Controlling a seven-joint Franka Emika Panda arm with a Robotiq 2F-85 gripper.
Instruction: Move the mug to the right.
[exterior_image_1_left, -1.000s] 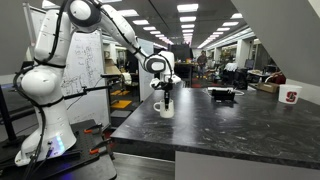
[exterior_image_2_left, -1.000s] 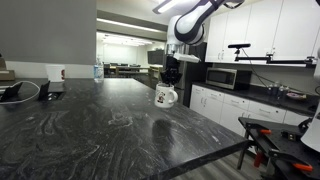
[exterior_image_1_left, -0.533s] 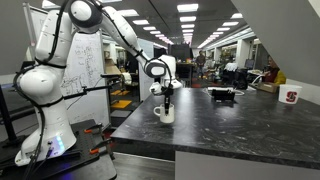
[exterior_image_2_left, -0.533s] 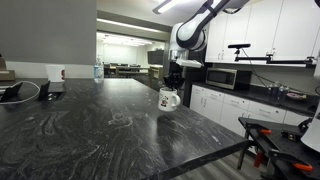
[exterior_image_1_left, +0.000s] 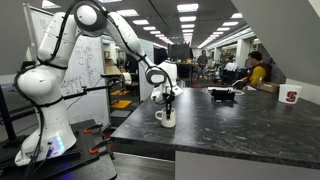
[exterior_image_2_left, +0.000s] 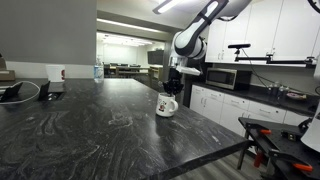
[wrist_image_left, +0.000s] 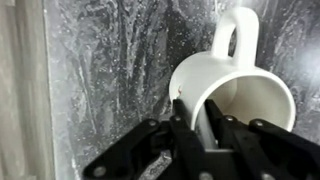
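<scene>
The small white mug is near an edge of the dark marbled counter in both exterior views. My gripper comes down on it from above and is shut on its rim. In the wrist view the mug fills the right side, its loop handle pointing up. One black finger sits inside the mug and one outside, pinching the wall. The mug's base touches the counter.
The dark marbled counter has an edge close beside the mug. A white cup with a red mark stands at the far end. A black object lies mid-counter. A person in yellow is behind.
The gripper and the held mug have moved mostly down in both exterior views.
</scene>
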